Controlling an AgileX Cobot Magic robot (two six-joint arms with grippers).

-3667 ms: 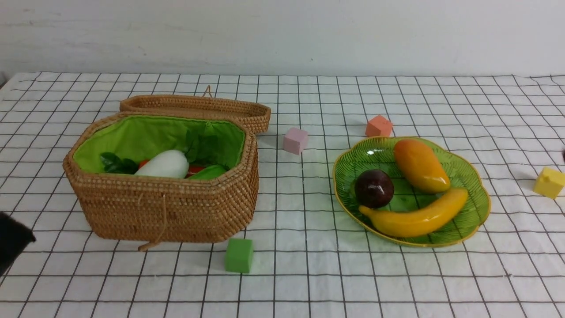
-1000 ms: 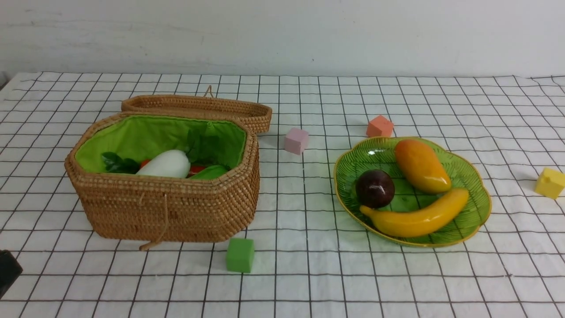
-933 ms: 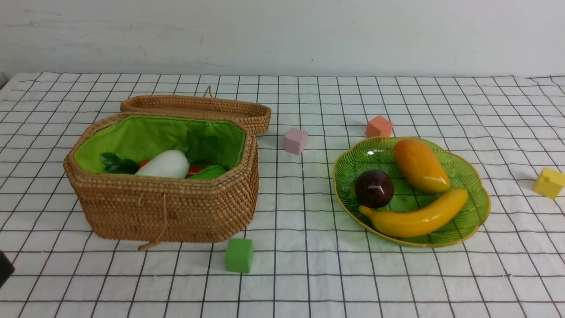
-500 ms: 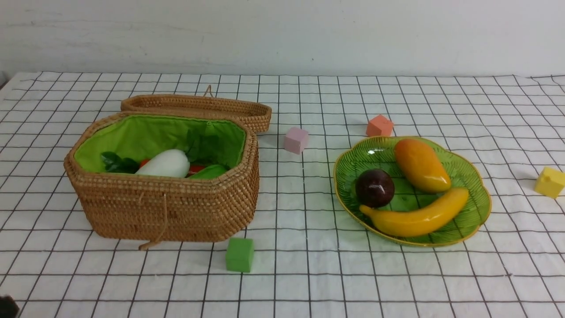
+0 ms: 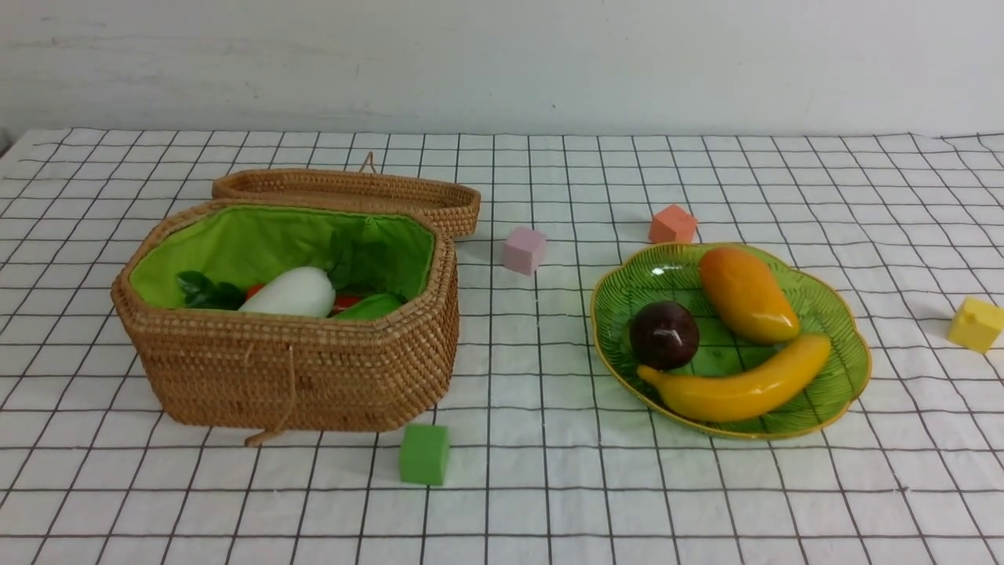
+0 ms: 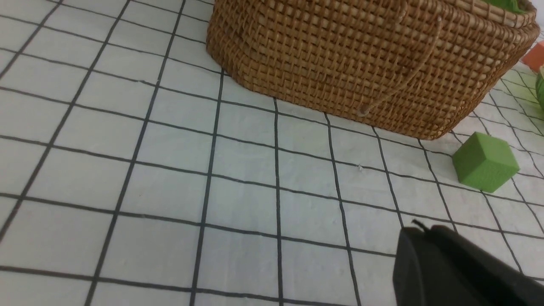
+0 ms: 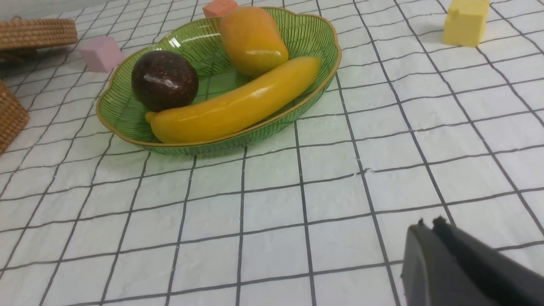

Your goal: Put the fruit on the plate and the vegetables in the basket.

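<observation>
The green plate (image 5: 851,369) (image 7: 323,38) holds the fruit: a mango (image 5: 747,293) (image 7: 251,39), a banana (image 5: 737,384) (image 7: 233,106) and a dark mangosteen (image 5: 663,335) (image 7: 164,79). The wicker basket (image 5: 290,369) (image 6: 361,55) stands open with the vegetables inside: a white radish (image 5: 292,292), a bit of orange carrot (image 5: 345,300) and a green gourd (image 5: 370,307). Both arms are out of the front view. My left gripper (image 6: 418,231) is shut and empty over the cloth near the basket. My right gripper (image 7: 427,225) is shut and empty, short of the plate.
Foam cubes lie on the checked cloth: green (image 5: 424,453) (image 6: 484,166) in front of the basket, pink (image 5: 524,250) (image 7: 101,53) between basket and plate, orange (image 5: 672,224) (image 7: 219,7) behind the plate, yellow (image 5: 975,323) (image 7: 465,22) at far right. The basket's lid (image 5: 345,192) lies behind it.
The left gripper's dark tip has slid down and out of the front view at the lower left. The fruit, the vegetables and the cubes have stayed put.
</observation>
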